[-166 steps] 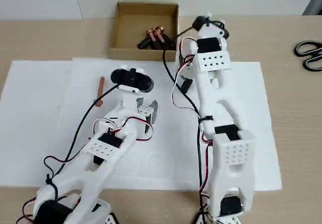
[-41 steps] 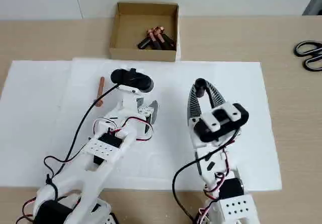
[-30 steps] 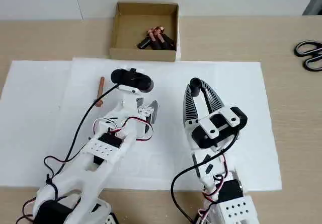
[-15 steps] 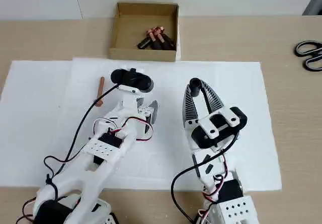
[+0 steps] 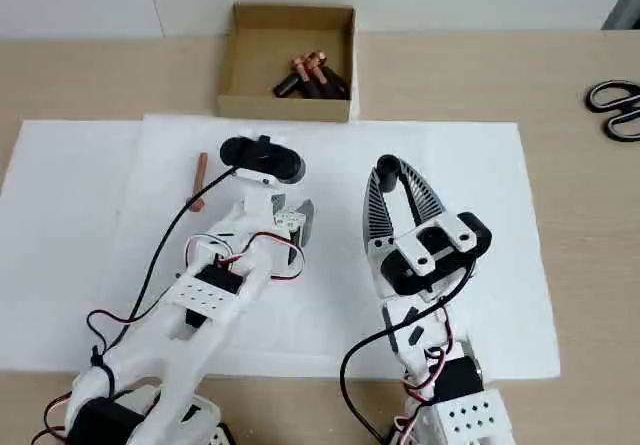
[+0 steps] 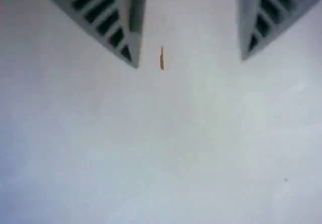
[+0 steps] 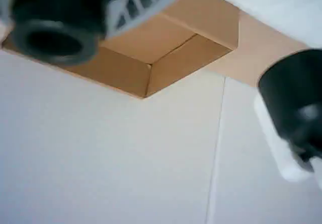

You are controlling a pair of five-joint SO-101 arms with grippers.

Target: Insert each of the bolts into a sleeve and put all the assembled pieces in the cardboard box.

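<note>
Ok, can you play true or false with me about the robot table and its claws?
The cardboard box has assembled pieces inside. True.
The scissors are in the box. False: they lie on the bare table, far off to the side.
The left claw is open and empty. True.
The copper bolt is in the left claw. False: it lies on the white paper beside that arm.
The right claw grips a black sleeve. True.

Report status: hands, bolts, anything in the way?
Left hand open, empty, over white paper. Right hand shut on a black sleeve. One loose bolt on paper; assembled pieces in cardboard box. Left arm's cable runs past bolt's end.
</note>
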